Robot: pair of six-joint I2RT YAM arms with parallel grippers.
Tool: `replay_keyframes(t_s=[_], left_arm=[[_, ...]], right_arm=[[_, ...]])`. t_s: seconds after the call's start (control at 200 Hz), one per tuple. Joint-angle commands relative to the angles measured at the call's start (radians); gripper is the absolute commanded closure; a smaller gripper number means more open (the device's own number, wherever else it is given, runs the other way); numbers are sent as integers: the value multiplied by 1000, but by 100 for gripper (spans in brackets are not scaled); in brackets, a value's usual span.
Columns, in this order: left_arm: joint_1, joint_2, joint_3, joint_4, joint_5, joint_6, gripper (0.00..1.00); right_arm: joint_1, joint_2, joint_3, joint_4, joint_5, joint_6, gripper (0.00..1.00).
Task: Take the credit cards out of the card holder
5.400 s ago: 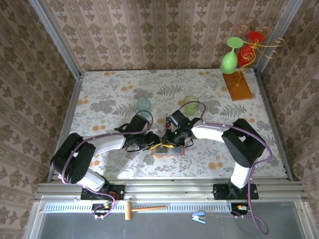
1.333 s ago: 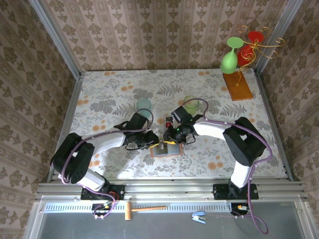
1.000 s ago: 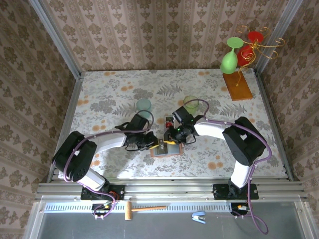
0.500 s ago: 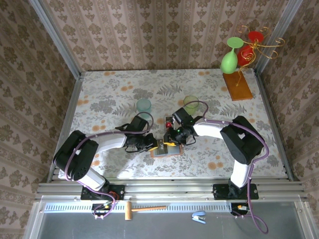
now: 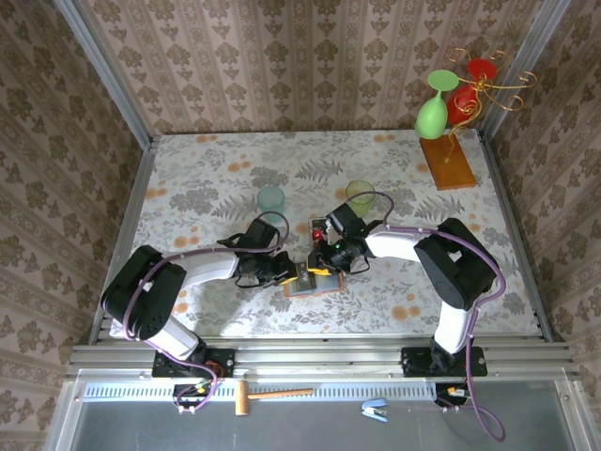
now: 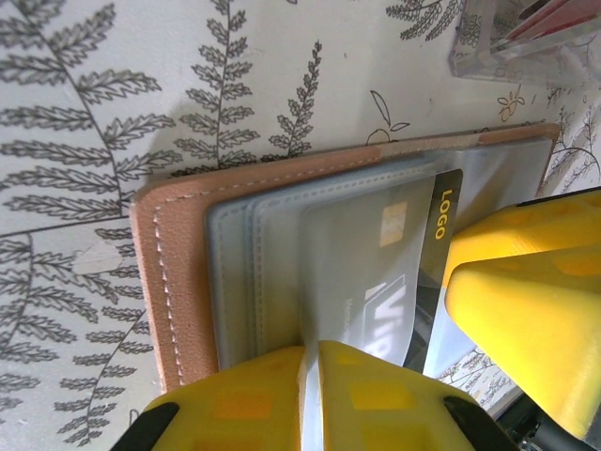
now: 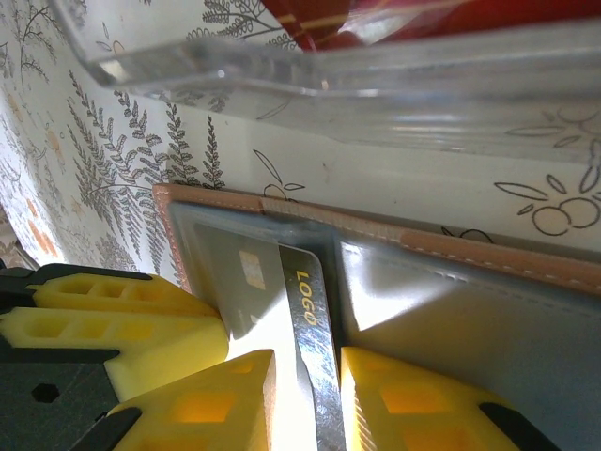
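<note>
Card holder [image 5: 313, 282] lies open, flat on the table [image 5: 207, 188], btwn both my grippers. L gripper [image 6: 312, 376] nearly shut, clamping its pocket edge; R gripper [image 7: 305, 395] narrow, not yet pinching the dark card [image 7: 305, 301] between its fingers — partly out, long axis along R's fingers, so R likely pulls straight back.

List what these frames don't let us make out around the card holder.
- Top external: the card holder sits mostly under the left gripper and right gripper. Cards are too small to count.
- Left wrist: the dark card has its print blurred by the frosted pocket, and its lower part is behind gripper fingers.
- Right wrist: the card's near end runs off the bottom edge. The red cards in the clear tray are cut by the top edge.
</note>
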Motion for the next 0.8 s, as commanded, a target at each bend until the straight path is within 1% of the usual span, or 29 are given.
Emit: replay_keyframes(t_s=[0.0,0.215,0.41,0.795], left_arm=[[3,23,-24,-10,-3,5,87],[2,22,-26,-13,-3,5,87],[3,21,-27,-10,-5,3,87],[2,12,-26,-15,-10,0,87]], right_arm=[[-2,26,-25,-1,-30,20,76],[-2,15,-20,-47,3,-1,76],[-2,14,-33,0,-59,17,76],[-3,-53,-65,46,-92,47,81]])
